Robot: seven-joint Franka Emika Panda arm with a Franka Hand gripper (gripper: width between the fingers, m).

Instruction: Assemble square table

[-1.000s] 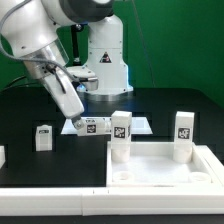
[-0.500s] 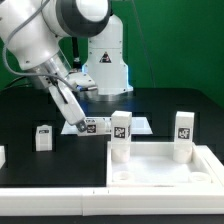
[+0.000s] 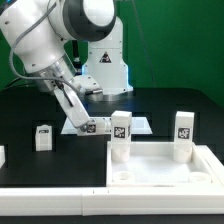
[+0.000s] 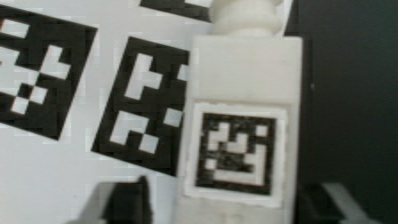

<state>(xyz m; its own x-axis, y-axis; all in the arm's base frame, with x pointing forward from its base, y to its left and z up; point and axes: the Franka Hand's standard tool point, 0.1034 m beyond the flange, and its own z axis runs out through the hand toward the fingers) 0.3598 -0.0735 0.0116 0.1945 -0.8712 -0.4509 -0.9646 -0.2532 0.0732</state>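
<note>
One leg (image 4: 240,110): chunky white plastic block, square tag, flat on marker board (image 4: 54,185).
Gripper (image 4: 226,203): wide, astride leg, closer to marker board than before.

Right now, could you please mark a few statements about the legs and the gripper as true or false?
1. Two upright legs stand on the table top. True.
2. The gripper holds a leg in the air. False: it is open, fingers either side of the lying leg on the marker board.
3. A lone leg stands on the black table, to the exterior view's left of the marker board. True.
4. The table top carries four legs. False: only two.
</note>
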